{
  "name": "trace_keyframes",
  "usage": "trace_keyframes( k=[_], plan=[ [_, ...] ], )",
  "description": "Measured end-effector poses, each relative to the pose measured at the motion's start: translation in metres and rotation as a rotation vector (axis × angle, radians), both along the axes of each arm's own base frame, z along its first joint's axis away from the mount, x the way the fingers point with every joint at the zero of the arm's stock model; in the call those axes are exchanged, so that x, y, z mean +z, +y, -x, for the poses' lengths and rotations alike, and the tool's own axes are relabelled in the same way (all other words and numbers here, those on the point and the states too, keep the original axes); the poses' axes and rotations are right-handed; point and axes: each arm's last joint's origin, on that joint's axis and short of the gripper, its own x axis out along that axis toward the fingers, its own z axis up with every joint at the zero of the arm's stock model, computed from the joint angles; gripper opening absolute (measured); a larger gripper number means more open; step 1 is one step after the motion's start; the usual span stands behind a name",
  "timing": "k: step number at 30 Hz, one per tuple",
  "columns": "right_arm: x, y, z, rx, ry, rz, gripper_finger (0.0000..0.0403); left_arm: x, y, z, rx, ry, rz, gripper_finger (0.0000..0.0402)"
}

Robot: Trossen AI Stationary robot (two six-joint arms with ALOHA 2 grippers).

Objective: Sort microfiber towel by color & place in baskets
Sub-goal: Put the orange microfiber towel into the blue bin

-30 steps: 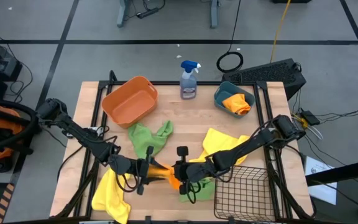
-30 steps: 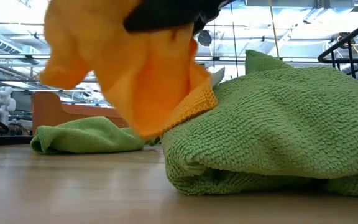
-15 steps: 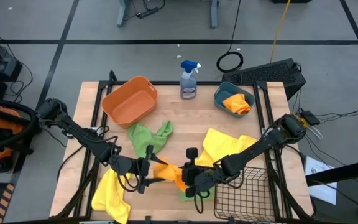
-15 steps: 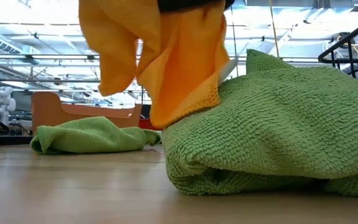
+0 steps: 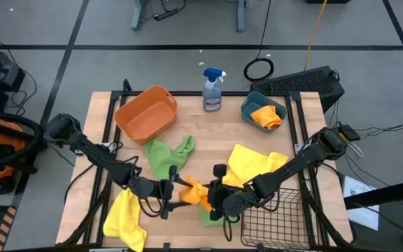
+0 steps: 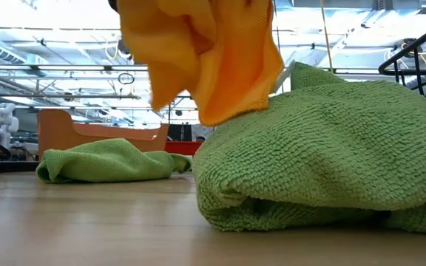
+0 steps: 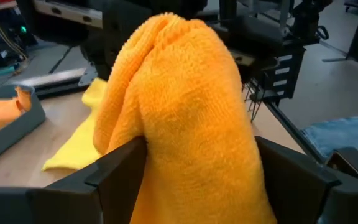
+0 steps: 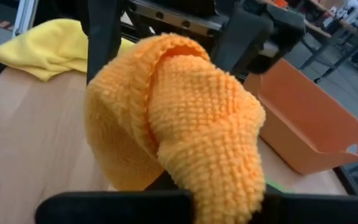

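An orange microfiber towel (image 5: 196,193) hangs bunched above the table's near middle, with my right gripper (image 5: 213,198) shut on it. My left gripper (image 5: 173,194) stands open just to the left, one finger on either side of the towel's left end (image 7: 185,93). Under the towel a green towel (image 6: 324,155) lies heaped on the table. Another green towel (image 5: 166,155) lies farther back. Yellow towels lie at the near left (image 5: 124,218) and right of centre (image 5: 254,162). The orange tub (image 5: 145,113), the teal bin (image 5: 247,107) and the wire basket (image 5: 275,217) stand around them. My right gripper pinches a bunched fold of the orange towel (image 8: 222,186) between its two fingers, which come from the table's right and slant slightly down. The towel is lifted off the table and droops in folds, its lower edge (image 6: 231,114) just over the green towel. Whether my left gripper's fingers (image 7: 124,171) touch the towel, I cannot tell.
A blue-topped spray bottle (image 5: 213,89) stands at the far edge between the tub and the teal bin, which holds another orange towel (image 5: 266,116). The wire basket sits at the near right corner, close beside my right arm.
My left gripper has opened and let go of the orange towel's left end. My right gripper has risen and drawn toward the table's right with the towel. The towel was stretched between both grippers and now hangs bunched from the right one.
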Motion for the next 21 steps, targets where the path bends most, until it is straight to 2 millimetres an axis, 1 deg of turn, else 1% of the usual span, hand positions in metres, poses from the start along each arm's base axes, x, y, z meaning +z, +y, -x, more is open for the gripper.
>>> trace_keyframes(
  k=[4,9,11,16,21],
  plan=[
    [0.001,-0.004,-0.002,0.002,0.003,0.035,0.0004,0.002,0.003,-0.003,0.012,-0.032,0.001,0.0295],
    [0.000,-0.011,-0.005,-0.001,0.017,0.060,0.0004,0.001,0.005,-0.004,0.040,-0.027,-0.015,0.0295],
    [0.003,-0.012,-0.003,0.009,0.025,0.074,0.0004,0.001,0.005,-0.004,0.038,-0.028,-0.028,0.0295],
    [0.020,-0.015,0.002,0.008,-0.019,0.043,0.0004,0.019,0.003,0.008,0.088,-0.090,0.006,0.0295],
    [0.026,-0.014,0.011,0.022,0.008,0.057,0.0004,0.035,-0.004,0.025,0.048,-0.114,0.029,0.0295]
  ],
)
